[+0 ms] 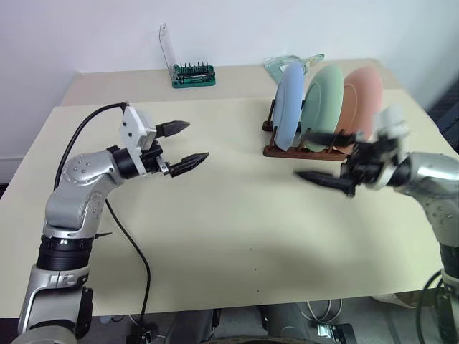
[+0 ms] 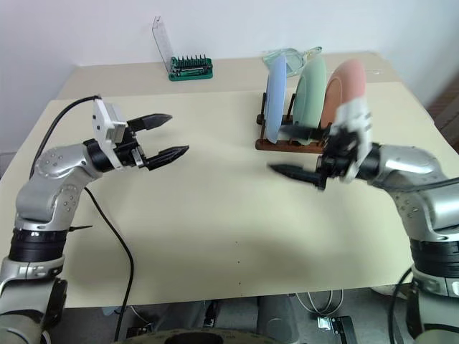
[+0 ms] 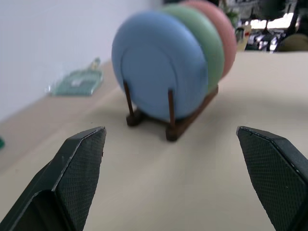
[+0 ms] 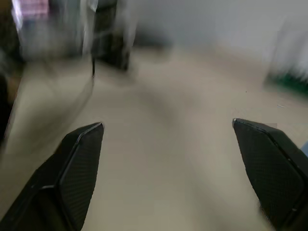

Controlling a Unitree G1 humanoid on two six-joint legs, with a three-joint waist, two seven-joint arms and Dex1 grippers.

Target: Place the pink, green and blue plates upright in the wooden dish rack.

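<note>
3 plates (image 1: 324, 100) upright in wooden dish rack (image 1: 305, 151), just behind empty, wide-apart right end effector (image 1: 324, 179)

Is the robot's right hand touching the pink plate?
Apart. The right wrist view shows the right hand open and empty; the pink plate stands in the rack.

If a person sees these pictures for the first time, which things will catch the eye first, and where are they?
The eye goes first to three plates standing upright in the wooden dish rack at the far right of the table: the blue plate at the left, the green plate in the middle, the pink plate at the right. Next come the two open grippers, the left gripper over the table's left part and the right gripper just in front of the rack.
</note>
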